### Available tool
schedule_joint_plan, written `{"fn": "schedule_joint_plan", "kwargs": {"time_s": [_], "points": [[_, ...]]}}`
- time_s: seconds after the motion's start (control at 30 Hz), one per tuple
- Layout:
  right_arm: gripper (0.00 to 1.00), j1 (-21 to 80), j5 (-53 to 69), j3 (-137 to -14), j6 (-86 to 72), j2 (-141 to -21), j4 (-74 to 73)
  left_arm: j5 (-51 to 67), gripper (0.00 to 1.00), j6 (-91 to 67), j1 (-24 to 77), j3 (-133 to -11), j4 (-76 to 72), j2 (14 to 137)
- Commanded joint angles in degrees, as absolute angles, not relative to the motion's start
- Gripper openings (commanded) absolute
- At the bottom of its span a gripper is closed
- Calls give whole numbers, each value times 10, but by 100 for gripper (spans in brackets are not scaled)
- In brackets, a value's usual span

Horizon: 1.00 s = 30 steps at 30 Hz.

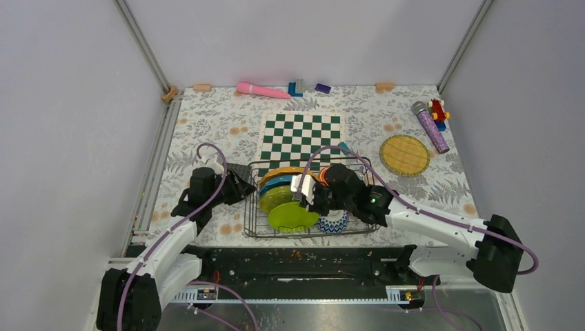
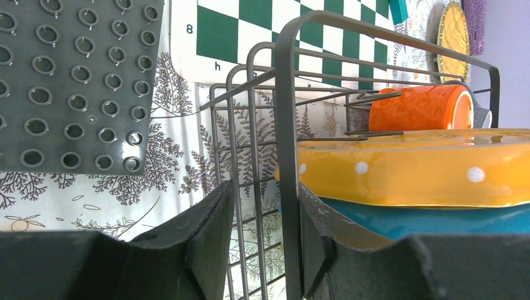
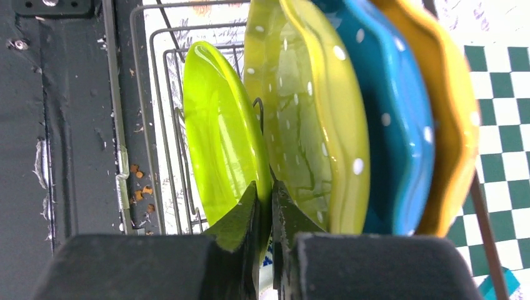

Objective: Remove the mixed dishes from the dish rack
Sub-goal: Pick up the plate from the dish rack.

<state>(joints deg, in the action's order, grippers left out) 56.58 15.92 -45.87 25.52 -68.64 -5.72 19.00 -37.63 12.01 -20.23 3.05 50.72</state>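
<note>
- Right gripper (image 3: pixel 265 209) is clenched on the upper rim of the front lime green plate (image 3: pixel 219 137), with one finger on each face. The plate stands on edge in the dish rack (image 2: pixel 287 125), in the slot nearest the arm bases.
- Just behind the pinched plate, on the gripper's far side, stand a dotted yellow-green plate (image 3: pixel 300 112), a teal plate (image 3: pixel 390 106) and a yellow-orange plate (image 3: pixel 447 106). They are packed close together.
- Left gripper (image 2: pixel 262 250) straddles the rack's end wall, its jaws drawn in on the flat metal band and a wire. It appears to be gripping the rack to hold it steady.
- Beyond the left gripper, an orange cup (image 2: pixel 415 106) stands upside down at the rack's far end. A grey studded mat (image 2: pixel 75 81) lies outside the rack, up and to the left of the fingers.
- My judgement of the step in hand:
  - The plate should rise straight up in its own plane until its lower edge clears the tines and the rack wall, and only then swing away.
  - Any lean towards the dotted plate risks knocking it.
  - A thin pinch on a glazed rim may let the plate pivot, so a slow, upright lift seems wise, with the left arm pinning the rack down.
- The chessboard (image 2: pixel 262 25) shows "8" and "h" on its border. No brand or label can be read on the dishes or the rack.
</note>
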Motion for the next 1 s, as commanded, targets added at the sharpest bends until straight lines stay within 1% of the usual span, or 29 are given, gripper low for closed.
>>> {"fn": "schedule_joint_plan", "kwargs": {"time_s": [0.0, 0.17, 0.33, 0.53, 0.6, 0.7, 0.83, 0.9, 0.97], "points": [[0, 576, 208, -464, 254, -636, -7, 174, 39, -369, 118, -199, 40, 505], [0, 576, 213, -448, 247, -589, 50, 176, 39, -370, 118, -199, 40, 503], [0, 577, 229, -438, 237, -543, 72, 177, 39, -369, 118, -199, 40, 507], [0, 576, 185, -436, 197, -494, 110, 178, 39, -370, 118, -200, 40, 507], [0, 576, 152, -445, 173, -485, 115, 178, 39, -371, 118, -200, 40, 507], [0, 576, 59, -465, 134, -479, 111, 177, 39, -371, 118, -200, 40, 507], [0, 566, -99, -480, 96, -462, 104, 178, 39, -371, 118, -200, 40, 505], [0, 535, -154, -481, 46, -450, 99, 178, 39, -371, 118, -200, 40, 503], [0, 471, -150, -485, -25, -440, 74, 177, 39, -371, 118, -200, 40, 504]]}}
